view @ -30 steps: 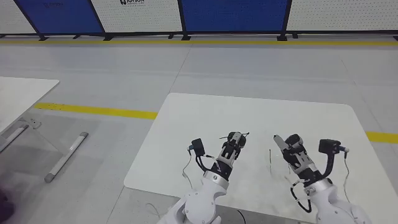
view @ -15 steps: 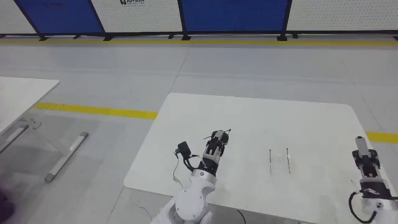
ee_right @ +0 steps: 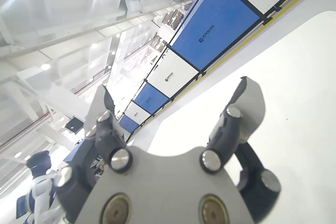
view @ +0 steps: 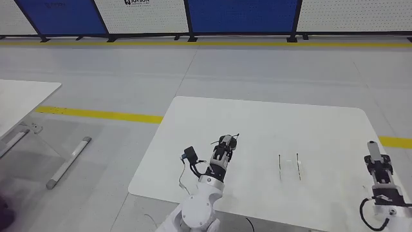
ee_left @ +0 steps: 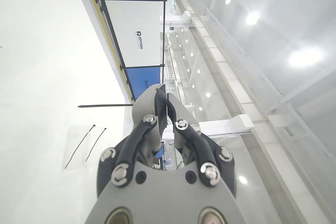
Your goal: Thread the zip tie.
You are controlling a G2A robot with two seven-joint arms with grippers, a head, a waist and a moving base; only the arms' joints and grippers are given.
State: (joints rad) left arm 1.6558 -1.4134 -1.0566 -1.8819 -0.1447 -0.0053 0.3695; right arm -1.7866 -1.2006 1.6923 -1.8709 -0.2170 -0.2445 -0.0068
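Left gripper [ee_left: 164, 107]: fingers are being pressed together on a black zip tie [ee_left: 105, 105]. It is being pinched partway along, with the strap held out level over the white table [view: 270, 122] and the pointed tip free. The head is showing past the fingers.

Right gripper [ee_right: 174, 88]: fingers are being held wide apart with nothing between them, near the table's right edge and well apart from the held tie.

Two more ties [ee_left: 80, 146] are lying side by side on a clear sheet [ee_left: 114, 149] between the two arms, untouched.

Step, as judged: the tie is being held up ready, but no loop is being formed, so threading is not yet begun.

Next move, as judged: the free tip is needing to be bent round and fed into the head's slot, and a second grip is being called for. The open gripper would have to be brought across, closed on the strap near the tip, and the tip lined up squarely with the slot. The strap looks thin and springy, so slipping or twisting is to be guarded against.
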